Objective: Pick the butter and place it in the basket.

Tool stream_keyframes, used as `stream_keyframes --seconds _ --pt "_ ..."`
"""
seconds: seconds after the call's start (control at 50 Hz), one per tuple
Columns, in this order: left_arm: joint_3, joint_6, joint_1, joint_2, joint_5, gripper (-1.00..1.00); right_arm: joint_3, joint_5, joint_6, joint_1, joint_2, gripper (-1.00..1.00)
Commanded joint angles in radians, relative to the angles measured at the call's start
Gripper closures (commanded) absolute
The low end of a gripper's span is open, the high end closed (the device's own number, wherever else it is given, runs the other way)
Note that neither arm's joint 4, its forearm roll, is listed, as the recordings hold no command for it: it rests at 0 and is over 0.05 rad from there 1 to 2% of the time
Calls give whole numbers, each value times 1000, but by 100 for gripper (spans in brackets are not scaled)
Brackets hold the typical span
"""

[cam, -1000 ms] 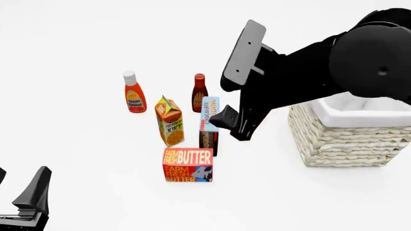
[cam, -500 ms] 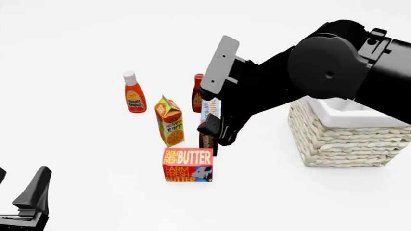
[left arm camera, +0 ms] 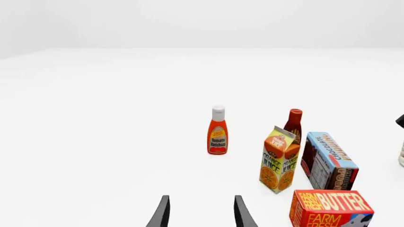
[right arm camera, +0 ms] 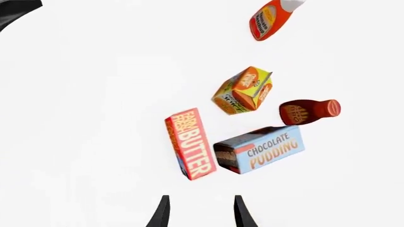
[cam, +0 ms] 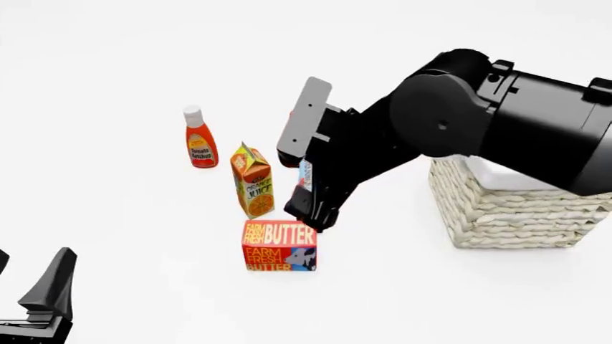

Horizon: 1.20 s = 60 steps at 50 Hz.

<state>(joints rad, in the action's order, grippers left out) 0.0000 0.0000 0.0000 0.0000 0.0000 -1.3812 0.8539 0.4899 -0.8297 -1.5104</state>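
Reaching in from the right of the front view, the right arm (cam: 478,115) hung above the groceries, its right gripper (cam: 304,209) just over the top back edge of the butter (cam: 279,246), apart from it as far as could be told. The butter stood upright on the white bench (cam: 125,236), nearest the camera among the groceries. Behind it stood the orange juice carton (cam: 252,180); the chocolate pudding box (cam: 305,174) was mostly hidden by the arm. A tomato ketchup bottle (cam: 199,137) stood farther back and left. The basket (cam: 521,208) sat well to the right, partly covered by the arm. The left gripper (cam: 39,301) rested low at the lower left corner, away from everything.

From the left wrist view, the left gripper's fingers (left arm camera: 162,213) were parted with nothing between them. The butter (left arm camera: 330,208) sat off to one side, with the juice carton (left arm camera: 279,159), pudding box (left arm camera: 328,161), a dark red sauce bottle (left arm camera: 294,124) and the ketchup (left arm camera: 218,130) beyond.

From the right wrist view, the right gripper's fingers (right arm camera: 240,213) were spread apart and empty, with the butter (right arm camera: 189,144) ahead of them, close beside the pudding box (right arm camera: 262,149). The juice carton (right arm camera: 243,90), sauce bottle (right arm camera: 309,111) and ketchup (right arm camera: 271,19) lay farther on.
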Motion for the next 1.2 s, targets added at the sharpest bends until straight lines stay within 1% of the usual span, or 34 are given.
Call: stream_keyframes --seconds 0.02,0.42,0.62,0.9,1.2 --pt "0 0 0 0 0 -100 -10 7 -1 -8 -39 -100" --pt "0 0 0 0 0 -100 -34 18 -18 -37 -99 -100" --pt "0 0 0 0 0 -100 -39 18 -36 -51 -130 -100" --pt "0 0 0 0 0 -100 -47 15 -51 -57 -162 -100" --pt "0 0 0 0 0 -100 -65 8 -54 -48 -193 -100"
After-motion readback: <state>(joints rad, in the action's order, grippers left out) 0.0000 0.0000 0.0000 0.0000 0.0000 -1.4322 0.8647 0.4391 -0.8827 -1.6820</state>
